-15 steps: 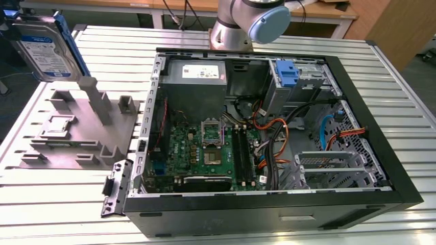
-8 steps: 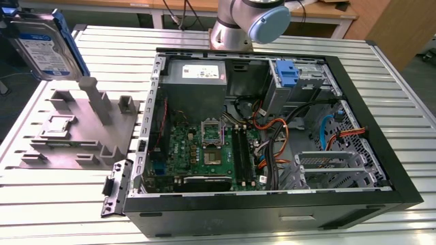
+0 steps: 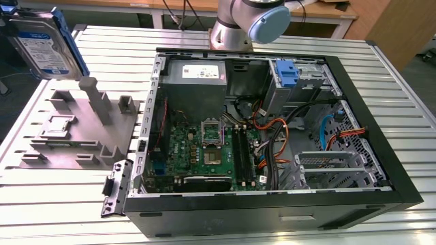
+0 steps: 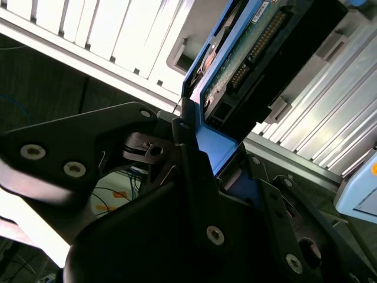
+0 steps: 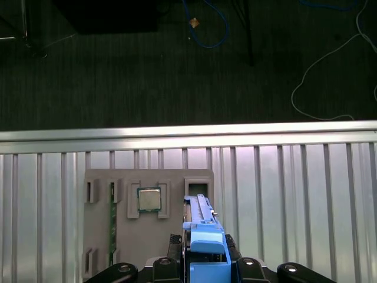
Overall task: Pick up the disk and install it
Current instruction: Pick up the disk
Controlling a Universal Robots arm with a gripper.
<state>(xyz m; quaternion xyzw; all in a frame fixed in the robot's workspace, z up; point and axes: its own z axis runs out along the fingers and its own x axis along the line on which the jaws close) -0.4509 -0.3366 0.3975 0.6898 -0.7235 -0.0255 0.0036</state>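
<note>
The disk point(image 3: 41, 43), silver-grey with a white-and-blue label and blue side rails, hangs upright at the exterior view's far upper left, above the back of the grey holder plate point(image 3: 81, 127). In the first wrist view I see the disk point(image 5: 203, 227) edge-on. My gripper point(image 5: 203, 262) is shut on its blue rail, over the holder plate point(image 5: 147, 236). The second wrist view shows the disk's point(image 4: 253, 47) underside with its circuit board, and the gripper point(image 4: 203, 153) clamped on the blue rail end.
An open computer case point(image 3: 402, 168) lies on the slatted metal table point(image 3: 61, 204), with a motherboard point(image 3: 204, 153), cables and a drive bay with a blue latch point(image 3: 287, 76). The arm's base point(image 3: 248, 23) stands behind the case. A small square chip point(image 5: 149, 199) sits in the holder plate.
</note>
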